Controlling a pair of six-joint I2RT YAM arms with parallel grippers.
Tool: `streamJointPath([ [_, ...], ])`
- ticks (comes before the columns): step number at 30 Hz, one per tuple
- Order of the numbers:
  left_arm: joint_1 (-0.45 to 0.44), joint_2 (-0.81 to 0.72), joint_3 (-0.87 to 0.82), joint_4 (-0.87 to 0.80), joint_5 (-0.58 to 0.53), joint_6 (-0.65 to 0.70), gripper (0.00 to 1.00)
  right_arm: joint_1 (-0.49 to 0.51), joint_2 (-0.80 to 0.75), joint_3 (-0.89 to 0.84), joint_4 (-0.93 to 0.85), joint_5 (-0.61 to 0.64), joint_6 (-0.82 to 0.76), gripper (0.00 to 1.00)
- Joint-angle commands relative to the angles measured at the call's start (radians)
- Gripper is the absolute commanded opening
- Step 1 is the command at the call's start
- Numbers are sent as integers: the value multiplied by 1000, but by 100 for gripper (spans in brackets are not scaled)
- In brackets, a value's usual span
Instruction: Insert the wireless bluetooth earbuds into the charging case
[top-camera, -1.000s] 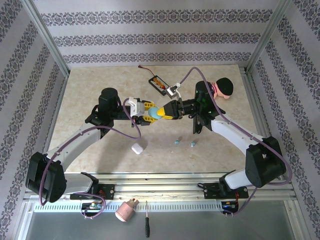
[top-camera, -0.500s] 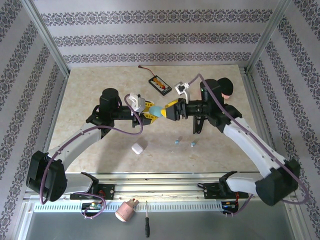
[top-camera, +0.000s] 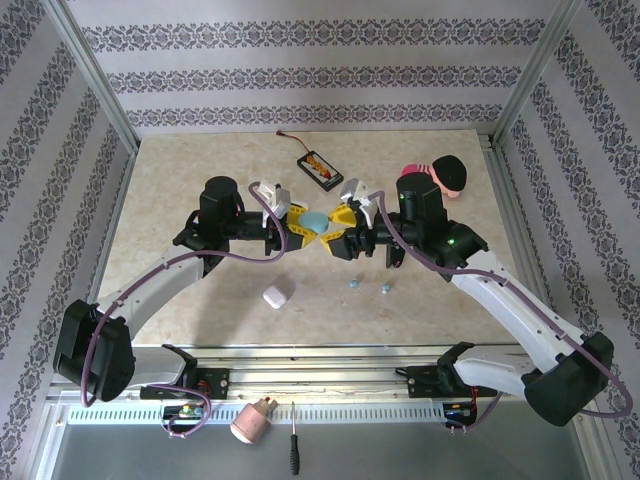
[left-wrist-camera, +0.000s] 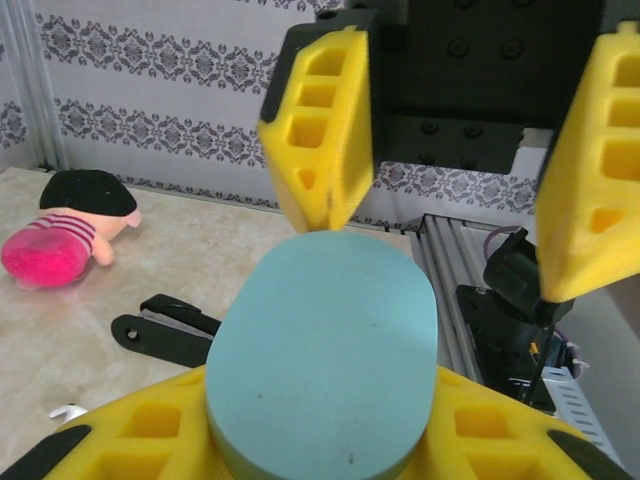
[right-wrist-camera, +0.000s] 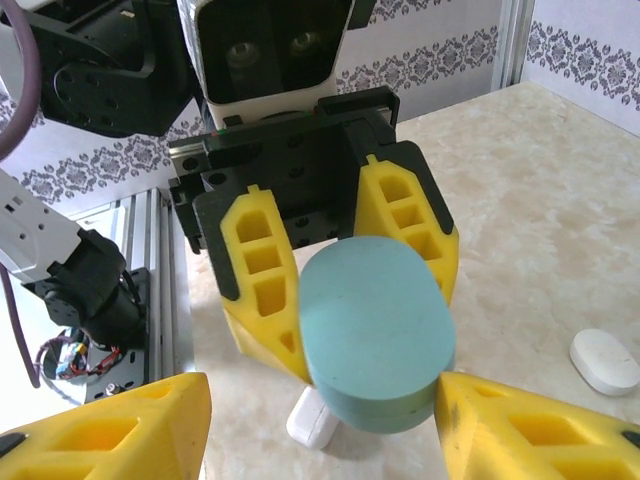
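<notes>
A: Two small light-blue plastic earbuds (top-camera: 353, 284) lie on the beige table (top-camera: 180, 180), a little apart from each other, between its middle and its near edge. Neither is in a case yet.

B: And the grippers?

A: The left gripper (top-camera: 303, 222) is clamped on the light-blue oval plastic charging case (top-camera: 315, 220), held above the table's middle. The right gripper (top-camera: 338, 232) faces it, jaws spread wide on either side of the case's free end, holding nothing.

B: So opening the lid comes next, I'd judge.

A: Likely. Close the right fingers on the lid half only, keep the left grip firm, and hinge gently so the case doesn't twist out.
</notes>
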Motion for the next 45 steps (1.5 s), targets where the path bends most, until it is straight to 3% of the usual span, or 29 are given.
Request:
streamJointPath([
  [1, -14, 4, 25, 23, 81, -25, 24, 12, 29, 10, 21, -51, -39, 60],
  [10, -16, -6, 27, 31, 121, -26, 23, 12, 77, 36, 30, -102, -29, 52],
  [17, -17, 3, 25, 9, 135, -7, 23, 10, 75, 34, 53, -161, -24, 52],
  [26, -17, 23, 26, -3, 152, -4, 23, 7, 80, 33, 53, -183, -16, 33],
  [29, -17, 25, 27, -4, 152, -4, 24, 8, 78, 30, 53, -185, -20, 31],
  [33, -16, 21, 30, 0, 149, -1, 47, 2, 72, 22, 66, -191, -17, 31],
  [40, -12, 7, -4, 101, 144, -43, 61, -17, 54, -6, 113, -224, -1, 30],
  [45, -7, 17, -32, 251, 129, -166, 68, -29, 34, -30, 160, -242, 23, 29],
])
